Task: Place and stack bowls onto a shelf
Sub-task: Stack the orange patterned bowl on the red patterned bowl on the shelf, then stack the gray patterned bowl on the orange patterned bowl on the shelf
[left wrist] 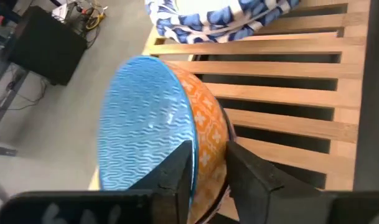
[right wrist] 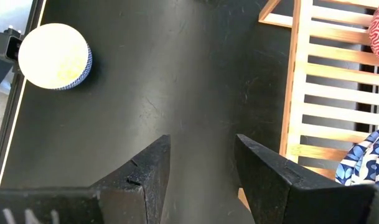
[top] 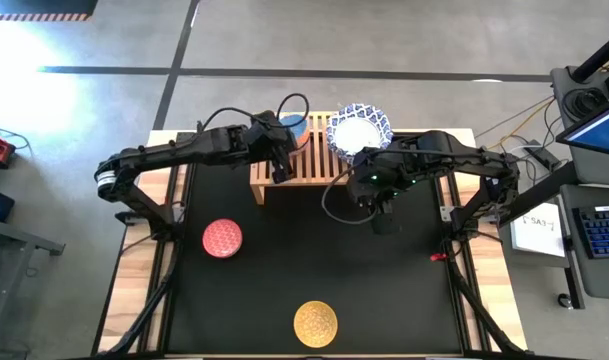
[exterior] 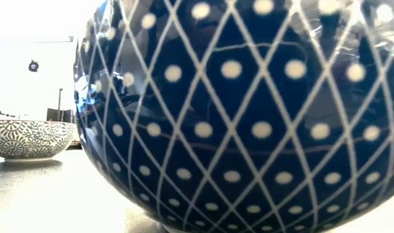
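left gripper (left wrist: 208,171) fingers straddle the rim of the blue bowl (left wrist: 145,124), one inside the wavy blue interior and one against the orange patterned outside, but there's a sliver of gap, so i honestly can't tell if it's gripping or letting go. the bowl sits tilted at the left end of the shelf (top: 314,165), its rim facing away from the slats, and the left arm is right on it while the right is off to the side. just beside it on the shelf is the white bowl with the blue scalloped rim (top: 359,128). right gripper (right wrist: 201,162) hangs with jaws apart and empty over bare mat in front of the shelf. plenty of room out front: the red bowl (top: 222,238) and the yellow bowl (top: 315,322) sit well apart on the mat, the red one nearer the left arm.
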### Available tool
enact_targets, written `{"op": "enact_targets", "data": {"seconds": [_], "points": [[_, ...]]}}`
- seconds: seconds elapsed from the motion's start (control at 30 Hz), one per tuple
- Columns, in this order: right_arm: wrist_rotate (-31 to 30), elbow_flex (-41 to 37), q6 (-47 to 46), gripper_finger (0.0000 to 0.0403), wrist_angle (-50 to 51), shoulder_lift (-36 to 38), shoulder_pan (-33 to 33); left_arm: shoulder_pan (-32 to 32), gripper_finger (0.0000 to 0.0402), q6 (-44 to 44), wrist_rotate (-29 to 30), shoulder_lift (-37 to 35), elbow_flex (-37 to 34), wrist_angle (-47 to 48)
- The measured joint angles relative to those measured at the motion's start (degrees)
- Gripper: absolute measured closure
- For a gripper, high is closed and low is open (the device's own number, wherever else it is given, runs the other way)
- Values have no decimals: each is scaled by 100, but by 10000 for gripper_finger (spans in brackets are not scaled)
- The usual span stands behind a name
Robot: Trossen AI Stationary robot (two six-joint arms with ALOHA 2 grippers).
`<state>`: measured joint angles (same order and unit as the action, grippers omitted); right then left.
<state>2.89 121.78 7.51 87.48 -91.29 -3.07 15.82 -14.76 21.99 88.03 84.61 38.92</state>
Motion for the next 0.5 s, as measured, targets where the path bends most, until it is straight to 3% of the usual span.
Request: {"op": "enact_targets", "data": {"seconds": [0.37, 0.5], "points": [[-2, 0, 0, 236, -2, 0, 0, -55, 295, 413, 124, -20, 840, 1118], [-2, 2, 0, 236, -1, 0, -1, -174, 294, 825, -269, -20, 974, 1517]]}}
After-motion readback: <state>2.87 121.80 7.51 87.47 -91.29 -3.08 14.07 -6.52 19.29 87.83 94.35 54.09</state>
